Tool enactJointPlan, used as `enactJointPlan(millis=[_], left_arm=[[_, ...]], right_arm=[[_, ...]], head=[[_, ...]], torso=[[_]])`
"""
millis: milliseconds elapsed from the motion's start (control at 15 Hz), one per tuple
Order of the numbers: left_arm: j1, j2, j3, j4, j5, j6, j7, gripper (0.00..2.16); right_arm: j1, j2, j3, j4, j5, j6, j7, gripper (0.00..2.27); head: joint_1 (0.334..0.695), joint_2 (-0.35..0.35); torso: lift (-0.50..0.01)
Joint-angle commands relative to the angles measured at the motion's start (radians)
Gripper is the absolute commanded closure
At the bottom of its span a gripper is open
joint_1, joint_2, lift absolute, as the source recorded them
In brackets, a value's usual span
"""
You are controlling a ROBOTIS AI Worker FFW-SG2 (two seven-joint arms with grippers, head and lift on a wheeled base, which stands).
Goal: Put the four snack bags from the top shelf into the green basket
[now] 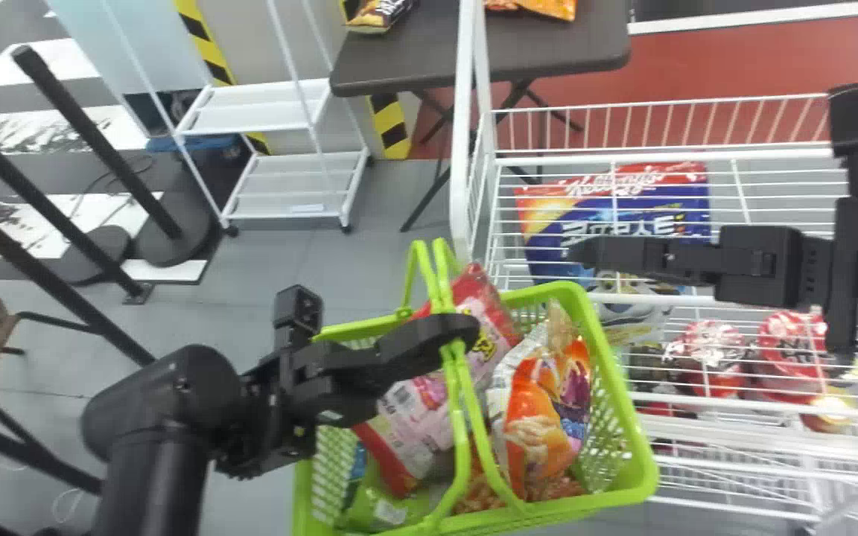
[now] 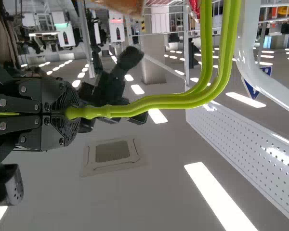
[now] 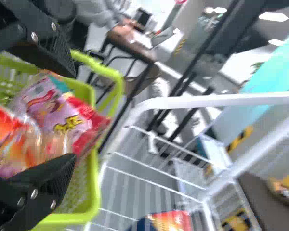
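Now steady green basket [image 1: 623,394], clamping handles [image 2: 144,105] with left gripper [image 2: 76,114]; ease right gripper [image 3: 74,114] (wide open!) clear of rack [image 1: 461,149].

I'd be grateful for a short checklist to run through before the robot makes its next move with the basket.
1. Left gripper closed on the basket handles: ok.
2. Right gripper open, with no bag clamped in it: ok.
3. Pink bag and orange bag in the green basket: ok.
4. All four snack bags in: cannot tell, as the bags overlap.
5. Every bag below the rim: not ok, the pink bag pokes up past it.
6. Basket free of the white rack: cannot tell, they overlap in the head view.
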Motion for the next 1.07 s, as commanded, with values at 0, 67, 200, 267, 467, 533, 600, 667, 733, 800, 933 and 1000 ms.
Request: enactJointPlan(millis=[0,67,200,267,467,533,600,667,733,800,933,1000], left_arm=[[0.008,0.006,0.014,0.005,0.0,0.0,-0.011,2.15],[0.011,0.007,0.016,0.005,0.002,0.0,-0.011,2.15],[0.027,0.007,0.024,0.005,0.003,0.0,-0.011,2.15],[0.036,0.009,0.03,0.005,0.003,0.0,-0.011,2.15],[0.041,0.015,0.033,0.022,0.0,-0.003,-0.011,2.15],[0.042,0.015,0.033,0.02,0.0,-0.003,-0.011,2.15],[0.044,0.015,0.031,0.023,-0.001,-0.006,-0.011,2.15],[0.042,0.015,0.03,0.031,-0.003,-0.009,-0.011,2.15],[0.042,0.015,0.028,0.033,-0.004,-0.009,-0.011,2.15],[0.044,0.015,0.028,0.033,-0.006,-0.009,-0.011,2.15],[0.045,0.017,0.028,0.033,-0.006,-0.009,-0.011,2.15],[0.047,0.017,0.028,0.033,-0.006,-0.009,-0.011,2.15]], right_arm=[[0.09,-0.014,0.026,-0.063,0.185,0.002,0.001,0.05],[0.135,-0.017,0.071,-0.07,0.324,-0.129,0.001,0.07],[0.202,-0.016,0.157,-0.052,0.608,-0.494,-0.023,0.07],[0.234,-0.014,0.178,-0.021,0.703,-0.672,-0.031,0.08],[0.299,-0.014,0.137,0.055,0.736,-1.034,-0.04,0.08],[0.314,-0.014,0.112,0.081,0.737,-1.117,-0.039,0.08],[0.328,-0.016,0.089,0.103,0.732,-1.178,-0.034,0.08],[0.339,-0.016,0.069,0.124,0.728,-1.23,-0.023,0.08],[0.354,-0.016,0.054,0.131,0.731,-1.252,-0.022,0.08],[0.368,-0.016,0.046,0.132,0.731,-1.27,-0.022,0.08],[0.398,-0.016,0.022,0.127,0.728,-1.304,-0.026,0.08],[0.411,-0.016,0.016,0.126,0.726,-1.307,-0.026,0.08]], head=[[0.695,0.168],[0.695,0.153],[0.695,0.125],[0.695,0.077],[0.695,0.017],[0.695,-0.003],[0.695,-0.016],[0.695,-0.032],[0.695,-0.048],[0.695,-0.06],[0.695,-0.091],[0.695,-0.101]], torso=[[0.0],[0.0],[0.0],[0.0],[0.0],[0.0],[0.0],[0.0],[0.0],[0.0],[0.0],[0.0]])
